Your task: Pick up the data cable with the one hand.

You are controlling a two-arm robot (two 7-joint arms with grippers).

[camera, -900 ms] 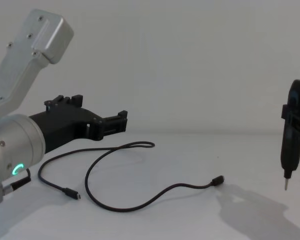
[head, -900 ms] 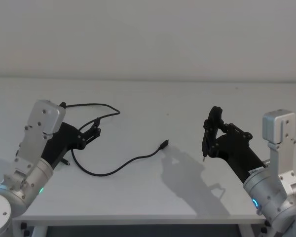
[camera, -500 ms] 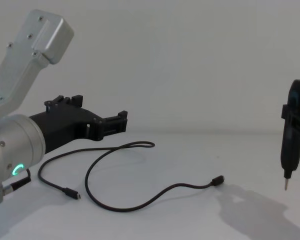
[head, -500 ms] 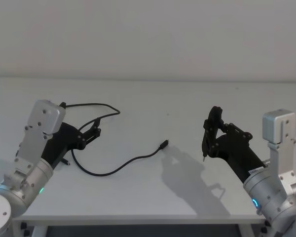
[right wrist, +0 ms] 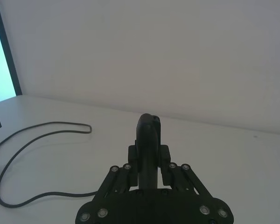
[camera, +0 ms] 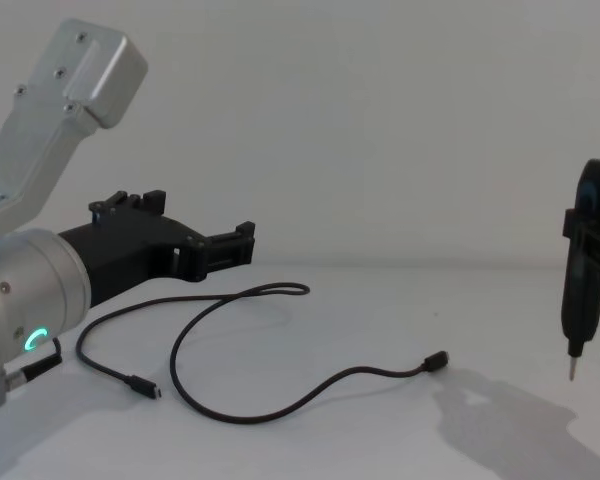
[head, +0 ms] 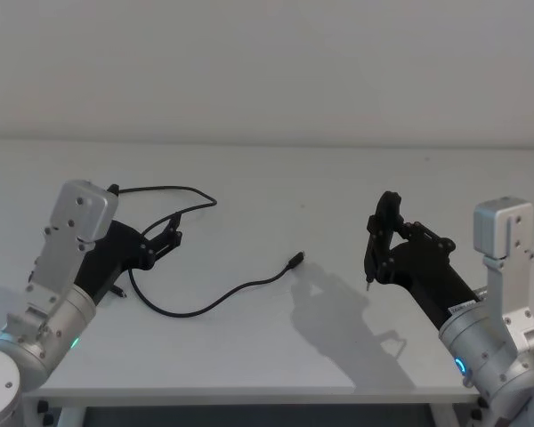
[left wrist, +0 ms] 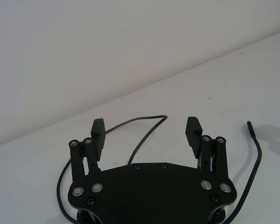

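The data cable lies in loose curves on the white table, one plug toward the middle and the other plug near my left arm. My left gripper hovers open just above the cable's curves, its black fingers spread wide with a loop of the cable on the table beyond them. From the chest view the left gripper is clear of the cable. My right gripper stays at the right, shut on a slim black pen-like tool with its metal tip pointing down.
The white table has bare surface between the two arms and toward the back wall. Its front edge runs close below the arms. The tool's shadow falls on the table to the right of the plug.
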